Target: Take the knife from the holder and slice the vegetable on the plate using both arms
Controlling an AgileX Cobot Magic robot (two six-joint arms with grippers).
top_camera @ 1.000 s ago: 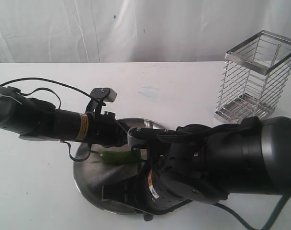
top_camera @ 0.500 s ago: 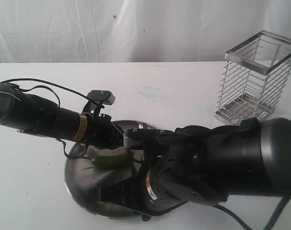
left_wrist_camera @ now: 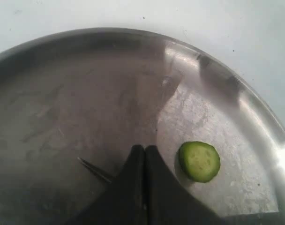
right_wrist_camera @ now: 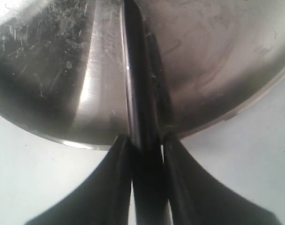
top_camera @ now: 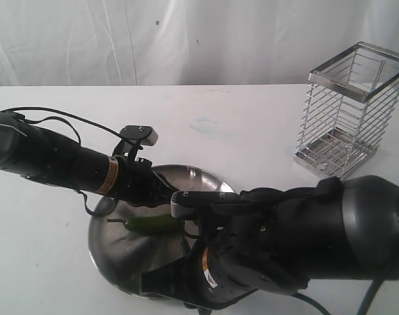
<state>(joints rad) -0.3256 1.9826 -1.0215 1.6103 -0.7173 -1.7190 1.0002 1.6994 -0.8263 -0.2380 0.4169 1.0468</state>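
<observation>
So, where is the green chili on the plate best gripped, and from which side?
Likely across its slim body near the stem, from above: the chili lies flat on the plate, stem pointing left in the exterior view, so jaws can straddle its narrow width.

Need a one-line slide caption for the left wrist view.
Shut left gripper on the steel plate, with a round green slice lying beside its tips.

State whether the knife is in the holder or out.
Out: the right gripper clamps the knife over the plate, away from the holder.
</observation>
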